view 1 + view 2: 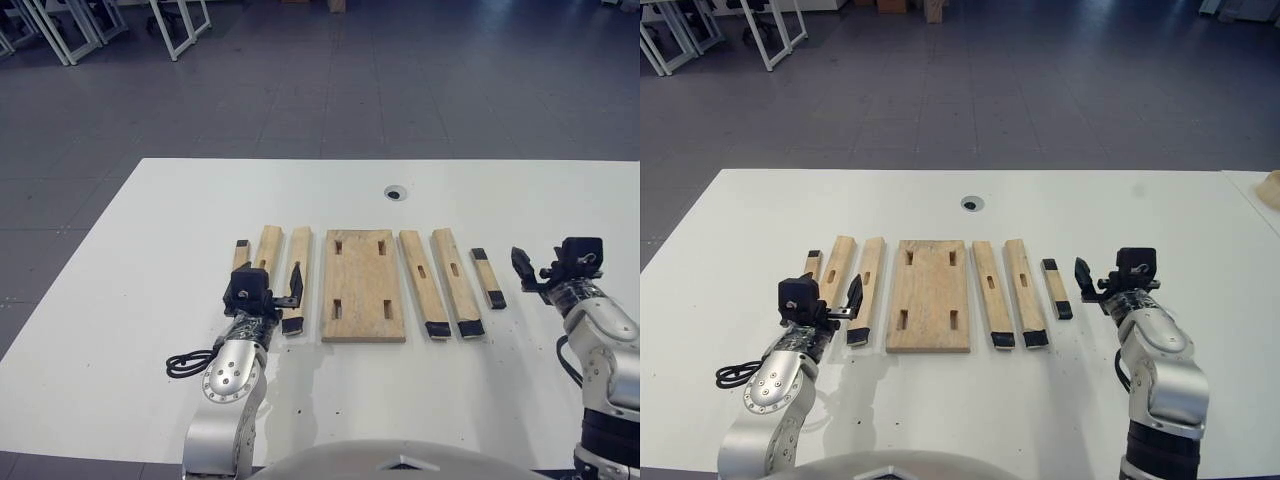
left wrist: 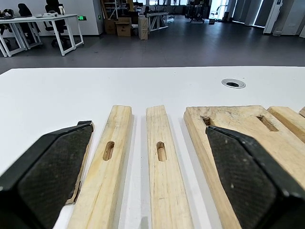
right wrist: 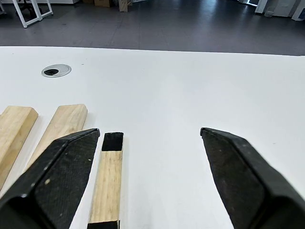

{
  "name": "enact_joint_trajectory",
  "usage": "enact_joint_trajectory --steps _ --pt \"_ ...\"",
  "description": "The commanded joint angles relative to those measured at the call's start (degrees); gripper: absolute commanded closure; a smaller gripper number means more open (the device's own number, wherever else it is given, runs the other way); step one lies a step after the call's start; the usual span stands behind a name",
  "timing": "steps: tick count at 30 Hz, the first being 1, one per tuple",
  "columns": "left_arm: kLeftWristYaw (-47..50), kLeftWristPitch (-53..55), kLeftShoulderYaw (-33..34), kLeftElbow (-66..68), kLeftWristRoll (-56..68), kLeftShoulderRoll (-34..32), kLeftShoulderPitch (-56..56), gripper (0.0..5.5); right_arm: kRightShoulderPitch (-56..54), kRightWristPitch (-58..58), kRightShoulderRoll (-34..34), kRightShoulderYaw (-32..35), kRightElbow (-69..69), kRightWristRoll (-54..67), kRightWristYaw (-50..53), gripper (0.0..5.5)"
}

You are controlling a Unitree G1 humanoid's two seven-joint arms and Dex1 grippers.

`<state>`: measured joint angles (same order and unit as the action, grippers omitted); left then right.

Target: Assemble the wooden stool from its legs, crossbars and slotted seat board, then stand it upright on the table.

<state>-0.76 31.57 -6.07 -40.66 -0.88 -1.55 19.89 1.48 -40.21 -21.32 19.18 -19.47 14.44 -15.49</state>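
Observation:
The slotted seat board lies flat at the table's middle. To its left lie two slotted legs and a short crossbar. To its right lie two more legs and a short black-tipped crossbar. My left gripper hovers open at the near ends of the left legs, straddling them. My right gripper stands open just right of the right crossbar, holding nothing.
A round cable hole sits in the white table behind the parts. A black cable loops beside my left arm. A pale object lies on a neighbouring surface at far right. Open floor lies beyond.

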Motion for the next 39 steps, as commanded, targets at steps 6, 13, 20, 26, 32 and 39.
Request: enact_joint_trajectory --steps 6,13,20,26,32,39 --pt "0.3 1.2 -0.7 -0.3 -0.4 -0.2 -0.3 1.1 4.0 0.9 0.0 -3.8 2.0 1.3 -3.2 1.59" --pt "0.2 1.5 -0.7 -0.6 -0.6 -0.6 -0.9 1.1 4.6 2.7 -0.4 -6.3 5.1 0.6 -4.4 1.59" --pt "0.2 2.1 -0.7 -0.9 -0.8 -0.7 -1.3 1.1 7.1 5.7 -0.7 -8.4 9.5 -1.6 -4.7 1.59" --pt "0.2 2.2 -0.7 -1.1 -0.8 -0.7 -1.2 1.1 7.9 7.4 -0.5 -10.2 12.5 -2.8 -5.2 1.59" --pt "0.0 2.2 -0.6 -1.3 -0.7 -0.9 -1.0 1.13 9.0 6.7 -0.4 -10.5 15.0 -2.8 -4.7 2.8" --pt "-0.1 2.3 -0.5 -1.3 -0.5 -1.0 -0.9 1.13 9.0 7.9 -1.5 -9.8 17.9 -7.9 1.4 4.16"
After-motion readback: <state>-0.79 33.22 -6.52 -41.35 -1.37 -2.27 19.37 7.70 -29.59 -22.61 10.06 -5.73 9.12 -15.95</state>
